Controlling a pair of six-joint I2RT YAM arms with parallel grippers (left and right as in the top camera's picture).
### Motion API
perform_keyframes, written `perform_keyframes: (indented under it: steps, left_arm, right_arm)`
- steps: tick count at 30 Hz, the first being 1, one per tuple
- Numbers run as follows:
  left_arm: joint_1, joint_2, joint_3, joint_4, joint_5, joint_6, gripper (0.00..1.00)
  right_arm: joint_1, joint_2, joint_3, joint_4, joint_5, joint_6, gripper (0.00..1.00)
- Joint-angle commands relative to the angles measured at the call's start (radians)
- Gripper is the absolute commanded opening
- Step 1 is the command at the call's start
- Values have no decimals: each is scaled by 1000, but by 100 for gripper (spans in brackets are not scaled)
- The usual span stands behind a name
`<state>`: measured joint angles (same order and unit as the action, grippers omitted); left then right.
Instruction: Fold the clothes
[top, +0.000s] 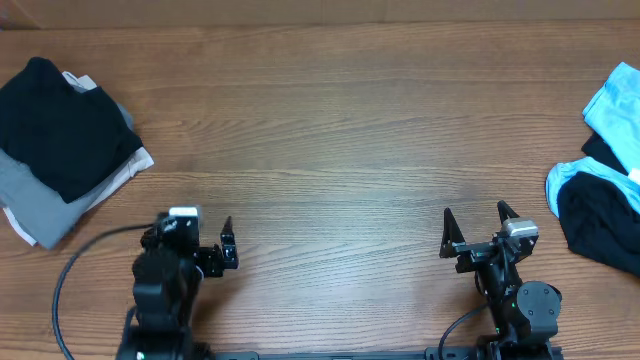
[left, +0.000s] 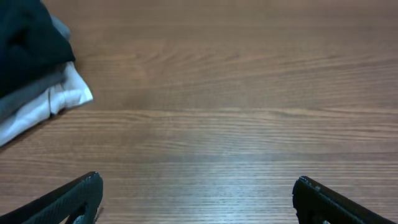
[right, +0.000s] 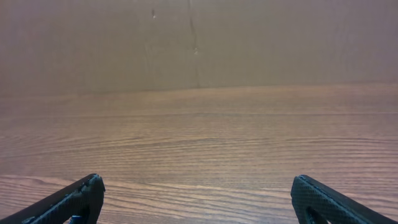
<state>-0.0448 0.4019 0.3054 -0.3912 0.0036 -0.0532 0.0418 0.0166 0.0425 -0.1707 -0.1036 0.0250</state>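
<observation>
**Two pincers spread wide, both empty**

Left pincer (top: 197, 232) raised over the near-left edge of the wooden worktop (top: 330, 130). Opened wide, gripping nothing. Only bare wood grain between its dark fingers (left: 74, 199) in the left wrist view. Black cable (top: 90, 248) looping out from the arm toward the left.

Right pincer (top: 475, 212) at the near-right edge, likewise opened wide and holding nothing. Dark fingertips (right: 78, 198) at the two lower corners of the right wrist view, with open wood ahead, up to a plain brown backdrop (right: 199, 43).

Clothes in two groups, each well apart from both pincers.

At the far left, a folded stack (top: 65, 150):
- black garment (top: 55, 120) on top
- grey garment (top: 40, 200) beneath it
- white garment (top: 135, 165) lowest, showing at the right-hand corner and along the near edge

Same layering in the upper left corner of the left wrist view: black over grey over white.

At the far right, a loose heap (top: 605, 160) cut off by the edge of the overhead view. Light blue garment (top: 615, 100) at the back, rumpled. Second black garment (top: 600, 220) nearer the robot, with a strip of light blue along its left side. Cannot tell how far the heap runs beyond the view.
</observation>
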Motion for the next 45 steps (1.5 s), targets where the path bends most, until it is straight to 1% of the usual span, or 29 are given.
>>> perform_keyframes:
  steps: [1, 2, 3, 9, 14, 16, 19, 20, 22, 45]
  left_arm:
    - [7, -125, -95, 79, 16, 5, 100]
    - [7, -144, -109, 98, 17, 4, 100]
    - [6, -195, -153, 159, 16, 5, 100]
    - [5, -320, -298, 393, 62, 5, 100]
    - [6, -389, -301, 422, 76, 63, 100]
    - [2, -399, -301, 402, 76, 71, 100]
    - [-2, -399, -301, 311, 74, 68, 100]
    - [-4, -399, -301, 317, 75, 41, 100]
    - [-9, -399, -301, 316, 71, 30, 100]
    - [-10, -397, -300, 319, 71, 31, 100]
  right_arm:
    - [4, -5, 5, 7, 5, -6, 100]
    - [4, -5, 5, 7, 5, -6, 100]
    - [4, -5, 5, 7, 5, -6, 100]
    - [4, -5, 5, 7, 5, -6, 100]
    - [4, -5, 5, 7, 5, -6, 100]
    - [4, -5, 5, 7, 5, -6, 100]
    - [4, -5, 5, 7, 5, -6, 100]
    - [4, -5, 5, 7, 5, -6, 100]
    - [4, -5, 5, 7, 5, -6, 100]
    - [4, -5, 5, 7, 5, -6, 100]
